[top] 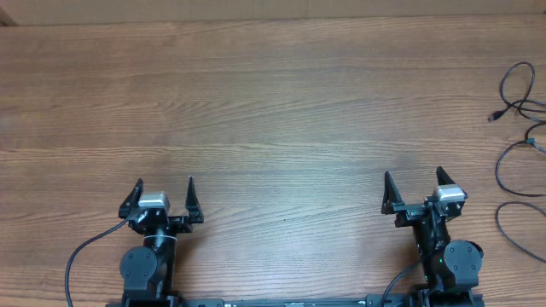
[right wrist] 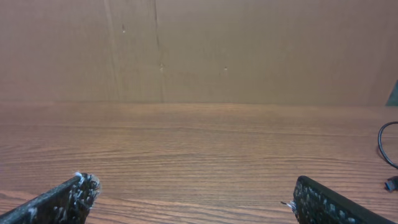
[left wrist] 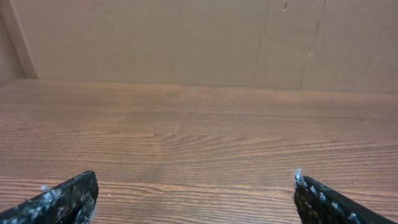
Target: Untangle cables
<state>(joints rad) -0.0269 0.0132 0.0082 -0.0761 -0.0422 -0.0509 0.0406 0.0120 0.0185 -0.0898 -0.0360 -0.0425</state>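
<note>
The cables are thin black cords lying in loose loops at the far right edge of the wooden table, partly cut off by the frame. One loop end with a small plug shows at the right edge of the right wrist view. My left gripper is open and empty near the front left of the table, far from the cables; its fingertips frame bare wood in the left wrist view. My right gripper is open and empty at the front right, to the left of the cables.
The wooden table runs back to a brown cardboard-like wall. Thick black arm wires curve beside each arm base at the front edge.
</note>
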